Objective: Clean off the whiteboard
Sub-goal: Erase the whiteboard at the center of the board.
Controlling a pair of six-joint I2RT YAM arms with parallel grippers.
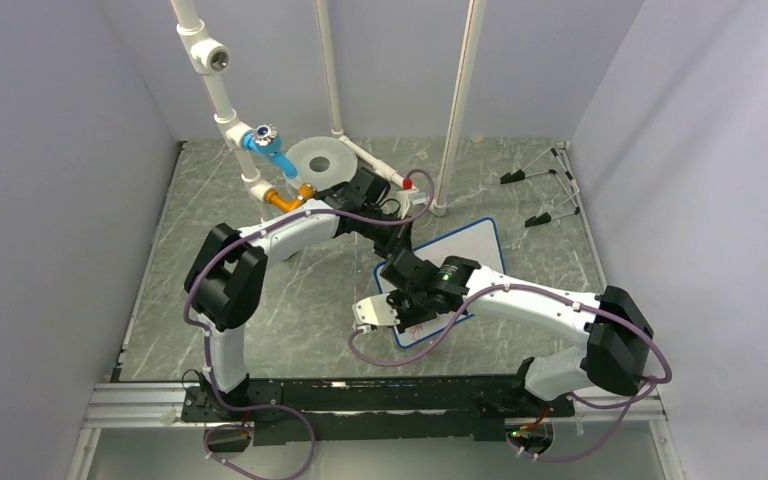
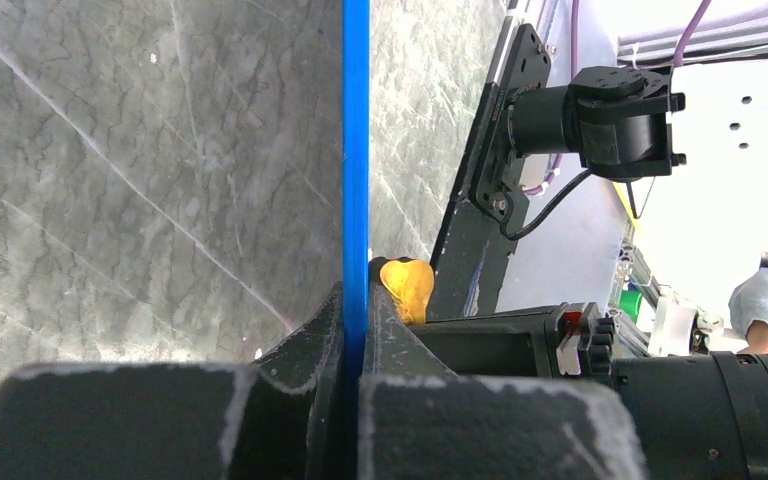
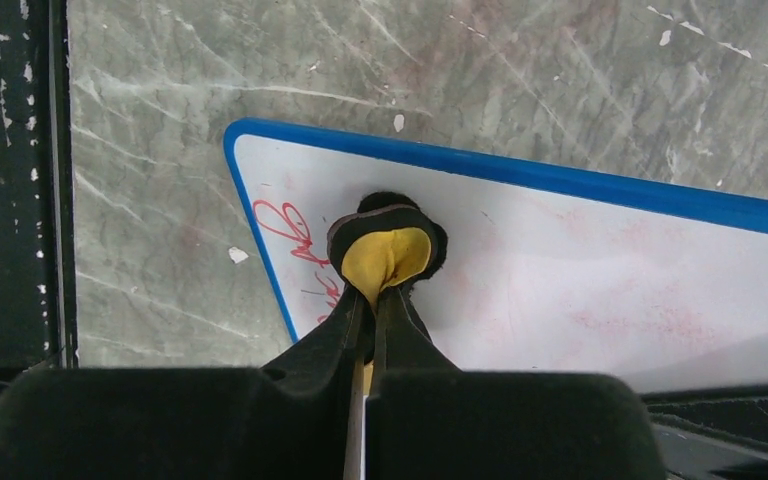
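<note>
The whiteboard is held tilted, its left side raised off the marble table, with its blue rim all round. My left gripper is shut on the board's far left edge; in the left wrist view the blue rim runs straight between the closed fingers. My right gripper is shut on a yellow and black eraser pad, which presses on the board's face near its near left corner. Red handwriting sits just in front of the pad. Faint pink smears cover the rest of the face. The pad also shows in the left wrist view.
A round grey disc and white pipes with a blue valve stand at the back. A white pole rises behind the board. Black clips lie at the back right. A black rail runs along the near edge.
</note>
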